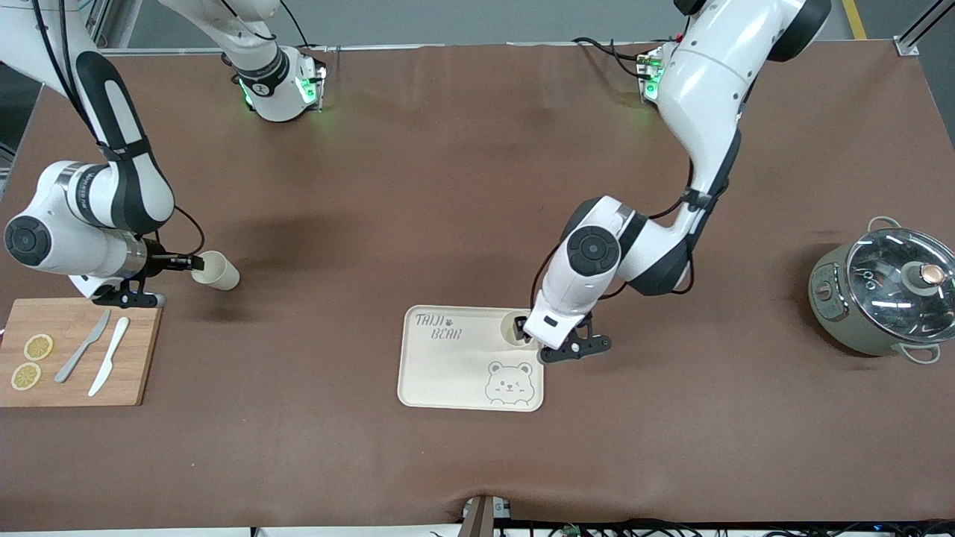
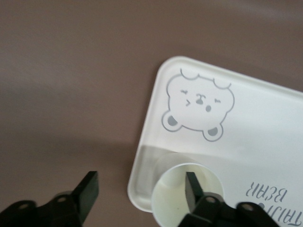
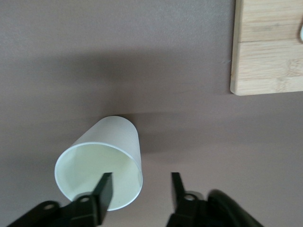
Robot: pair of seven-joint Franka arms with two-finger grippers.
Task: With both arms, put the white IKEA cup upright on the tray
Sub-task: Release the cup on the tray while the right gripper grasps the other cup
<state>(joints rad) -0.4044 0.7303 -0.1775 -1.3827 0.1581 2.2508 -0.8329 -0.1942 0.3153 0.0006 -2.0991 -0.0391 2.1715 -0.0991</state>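
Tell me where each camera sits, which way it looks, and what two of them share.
Front view: high across the table, facing both arms; shows tray, cutting board, pot.
Left wrist view: on the left arm, looking down past the left end effector at the upright cup on the tray.
Right wrist view: on the right arm, looking past the right end effector at the upright cup on the table.
Shared: front and left wrist views both show the bear drawing.

brown-covered table [image 1: 448,186]; grey floor [image 1: 485,19], perhaps concrete.

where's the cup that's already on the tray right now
In the front view, that cup stands upright in the tray's corner nearest the left arm's end, farther from the camera than the bear drawing, with the left tool straddling its rim.
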